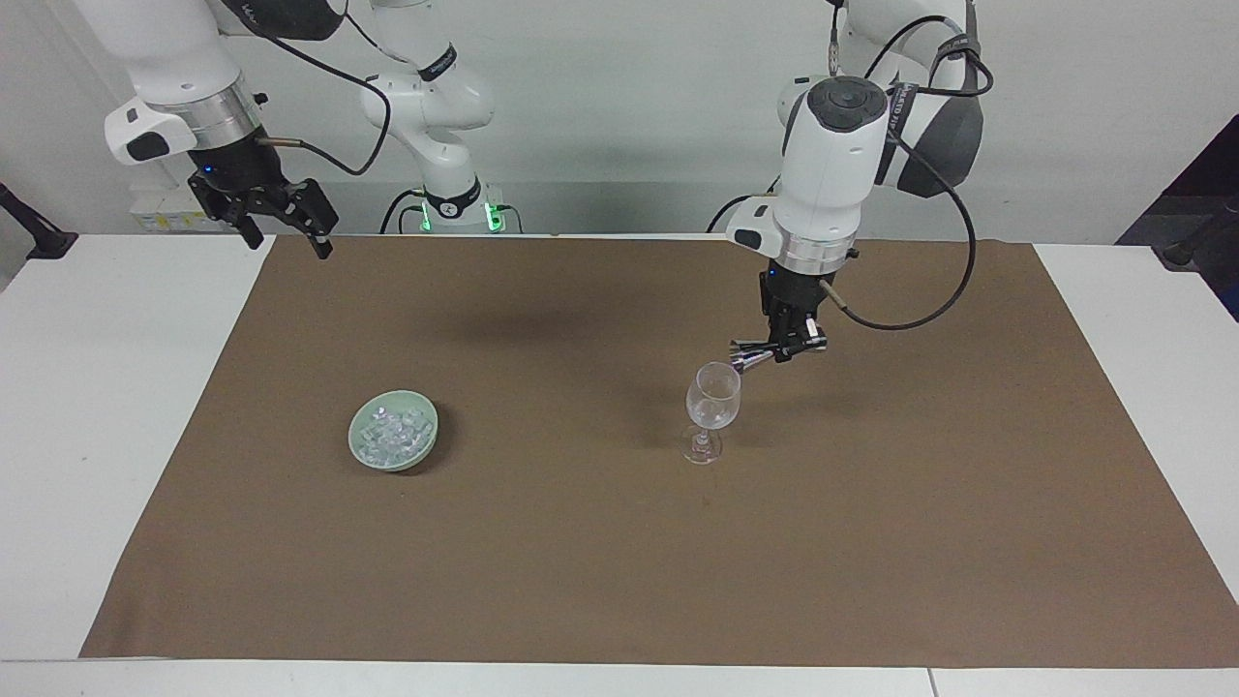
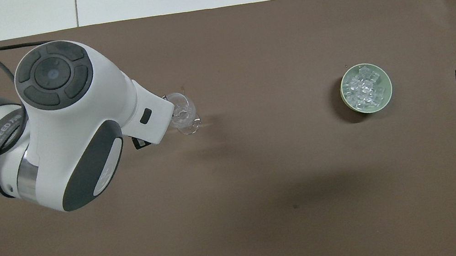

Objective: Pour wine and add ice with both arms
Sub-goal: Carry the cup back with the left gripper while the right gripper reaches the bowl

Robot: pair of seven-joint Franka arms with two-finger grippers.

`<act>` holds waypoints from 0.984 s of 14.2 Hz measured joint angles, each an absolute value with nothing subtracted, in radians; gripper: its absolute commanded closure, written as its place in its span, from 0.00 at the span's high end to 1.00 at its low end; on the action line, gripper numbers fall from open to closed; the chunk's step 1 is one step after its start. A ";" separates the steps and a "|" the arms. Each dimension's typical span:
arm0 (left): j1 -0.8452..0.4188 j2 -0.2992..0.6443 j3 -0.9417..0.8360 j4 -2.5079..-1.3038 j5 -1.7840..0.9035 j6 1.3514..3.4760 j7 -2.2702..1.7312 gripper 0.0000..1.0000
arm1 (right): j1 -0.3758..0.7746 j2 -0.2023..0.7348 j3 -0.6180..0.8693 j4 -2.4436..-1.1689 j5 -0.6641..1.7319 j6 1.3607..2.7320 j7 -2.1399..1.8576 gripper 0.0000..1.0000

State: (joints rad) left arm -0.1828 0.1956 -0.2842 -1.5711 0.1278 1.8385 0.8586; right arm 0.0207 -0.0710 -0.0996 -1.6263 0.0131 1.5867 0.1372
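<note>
Step in hand: pouring. The left gripper (image 1: 786,347) is clamped on a small metal pourer (image 1: 747,356), tipped nearly level with its flared mouth at the rim of the wine glass (image 1: 712,405).
Pour status: no liquid can be made out in the glass bowl (it reads as clear).
Next move, as judged: hold or deepen the tilt until the pourer is empty, keeping its mouth over the rim without knocking it, since a stemmed glass on a narrow foot would tip easily; then right the pourer and withdraw upward.
Following step: ice transfer, probably by the right arm.
Right gripper (image 1: 290,215): fingers apart, empty, waiting in the air over the side edge of the brown mat (image 1: 619,542), right arm's end.
Ice (image 1: 391,436): small clear cubes heaped in the pale green dish (image 1: 360,447), none yet in the glass.
Dish position: on the mat toward the right arm's end, well apart from the glass.
Glass position: near the mat's middle, toward the left arm's end.
Materials: pourer, polished metal, conical; glass, thin and transparent, rounded bowl on a short stem; dish, smooth, shallow, round; ice, glassy and likely slippery for two fingers; mat, matte and flat.
</note>
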 measured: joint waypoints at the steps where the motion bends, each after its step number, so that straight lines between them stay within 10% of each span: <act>1: -0.158 0.196 -0.283 -1.568 0.119 1.838 0.872 0.00 | 0.021 -0.071 -0.100 -1.630 0.013 1.589 0.137 1.00; 14: 0.426 0.328 -0.271 -1.596 -0.622 1.731 1.766 0.00 | 0.024 0.074 -0.035 -1.779 0.013 1.914 -0.077 1.00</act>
State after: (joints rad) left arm 0.4258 0.3278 -0.2711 -1.5955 -0.6224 1.7309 1.7655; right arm 0.0245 0.0736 -0.0352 -1.7788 0.0131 1.9140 -0.0768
